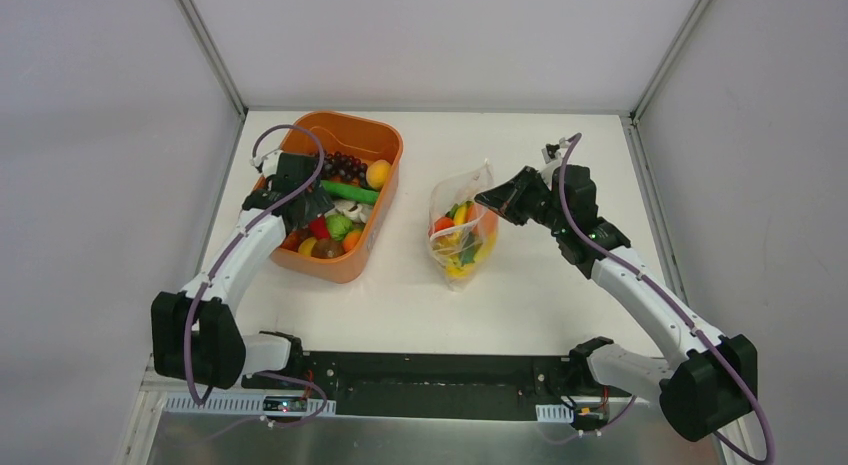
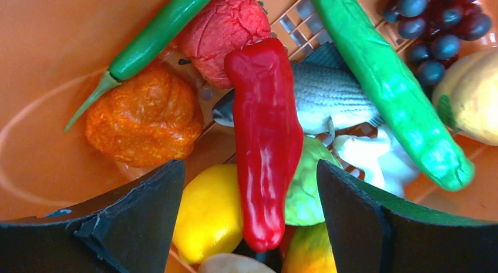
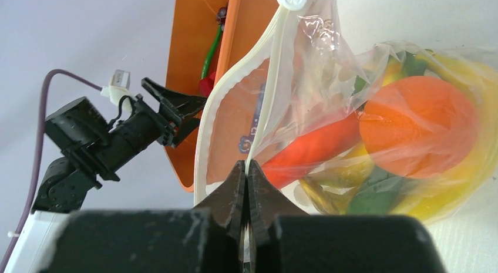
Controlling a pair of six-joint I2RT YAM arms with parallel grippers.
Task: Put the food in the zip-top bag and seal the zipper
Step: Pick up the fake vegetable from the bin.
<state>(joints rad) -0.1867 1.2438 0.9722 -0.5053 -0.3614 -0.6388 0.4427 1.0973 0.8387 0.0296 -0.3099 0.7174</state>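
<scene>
The zip-top bag [image 1: 462, 230] lies at mid-table with its mouth open, holding several pieces of toy food, among them an orange round fruit [image 3: 417, 126] and a red piece. My right gripper [image 1: 487, 198] is shut on the zipper [image 3: 267, 108] at one lip of the mouth, as the right wrist view [image 3: 246, 167] shows. My left gripper [image 1: 305, 207] is down in the orange tub [image 1: 345, 270], open. In the left wrist view [image 2: 249, 167] a red pepper [image 2: 267, 144] lies between its fingers [image 2: 141, 226] without touching them.
The tub also holds a yellow lemon [image 2: 208, 217], a green cucumber [image 2: 387, 91], a grey fish [image 2: 329, 97], dark grapes [image 2: 437, 26], an orange knobbly piece [image 2: 144, 117] and a green chilli [image 2: 152, 38]. White walls close the table's back and sides.
</scene>
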